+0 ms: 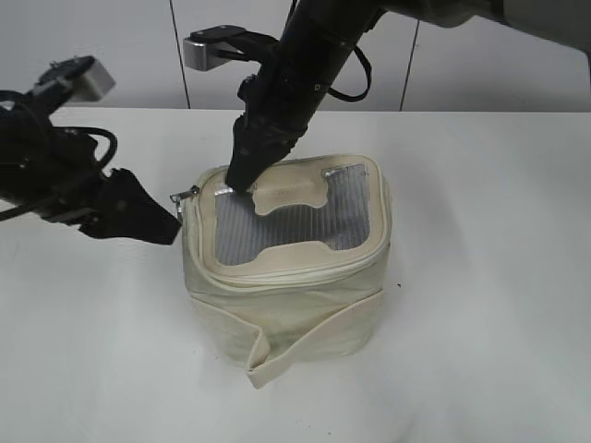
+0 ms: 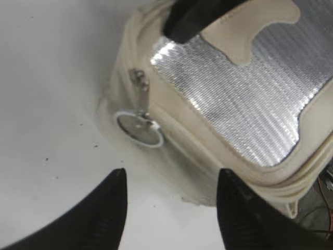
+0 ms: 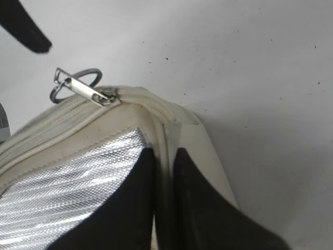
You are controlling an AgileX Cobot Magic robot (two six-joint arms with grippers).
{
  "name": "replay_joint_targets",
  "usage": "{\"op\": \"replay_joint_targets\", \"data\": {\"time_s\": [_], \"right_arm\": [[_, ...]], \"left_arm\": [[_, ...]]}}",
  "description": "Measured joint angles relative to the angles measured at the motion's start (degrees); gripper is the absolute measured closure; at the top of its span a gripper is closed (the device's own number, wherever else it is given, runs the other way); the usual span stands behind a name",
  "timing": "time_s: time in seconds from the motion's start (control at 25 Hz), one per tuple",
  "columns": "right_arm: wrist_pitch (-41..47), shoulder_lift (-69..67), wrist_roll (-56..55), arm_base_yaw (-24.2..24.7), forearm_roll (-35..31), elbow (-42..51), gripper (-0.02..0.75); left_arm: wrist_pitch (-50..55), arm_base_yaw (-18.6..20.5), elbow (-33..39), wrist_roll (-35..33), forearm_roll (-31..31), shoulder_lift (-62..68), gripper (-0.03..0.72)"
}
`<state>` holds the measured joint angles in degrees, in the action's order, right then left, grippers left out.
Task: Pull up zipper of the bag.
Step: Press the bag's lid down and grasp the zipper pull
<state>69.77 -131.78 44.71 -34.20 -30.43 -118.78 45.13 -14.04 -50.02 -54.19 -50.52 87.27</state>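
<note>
From my station, the zipper [image 1: 189, 195] shows at the bag's upper left corner as I see it in the exterior view: a silver slider with a round ring pull [image 2: 139, 128] sticking out past the lid edge toward the left arm. In the left wrist view the ring lies flat against the side of the bag [image 1: 286, 268], just below the cream zip track, with a second small metal piece [image 2: 139, 79] a little farther along the same track. The right wrist view shows the slider [image 3: 86, 88] and its ring standing proud of the lid's rim.

The bag sits upright near the middle of the white desk [image 1: 480, 351], its grey mesh lid panel [image 1: 286, 226] facing up and a cream strap band [image 1: 305, 346] running loose across the near side.

My right pincer [image 1: 242, 175] comes down from above and presses on the lid's back left corner; its fingers [image 3: 130, 208] are nearly together, pinched on the raised cream rim of the lid at that edge. My left pincer [image 1: 166, 220] hangs low just left of the bag, near the ring pull but apart from it, and its two dark fingers [image 2: 104, 208] are spread wide with nothing between them.
</note>
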Motion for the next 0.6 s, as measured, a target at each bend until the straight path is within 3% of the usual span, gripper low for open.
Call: {"op": "replay_joint_targets", "data": {"time_s": [0.16, 0.44, 0.6], "right_arm": [[0.0, 0.0, -0.1, 0.0, 0.0, 0.0, 0.664], [0.0, 0.0, -0.3, 0.0, 0.0, 0.0, 0.664], [0.0, 0.0, -0.3, 0.0, 0.0, 0.0, 0.664]], "left_arm": [[-1.7, -3.2, -0.9, 0.1, -1.5, 1.7, 0.262], [-4.7, -3.5, -3.9, 1.3, -4.9, 5.3, 0.265], [-4.4, -3.6, -5.0, 3.9, -3.0, 7.5, 0.347]]}}
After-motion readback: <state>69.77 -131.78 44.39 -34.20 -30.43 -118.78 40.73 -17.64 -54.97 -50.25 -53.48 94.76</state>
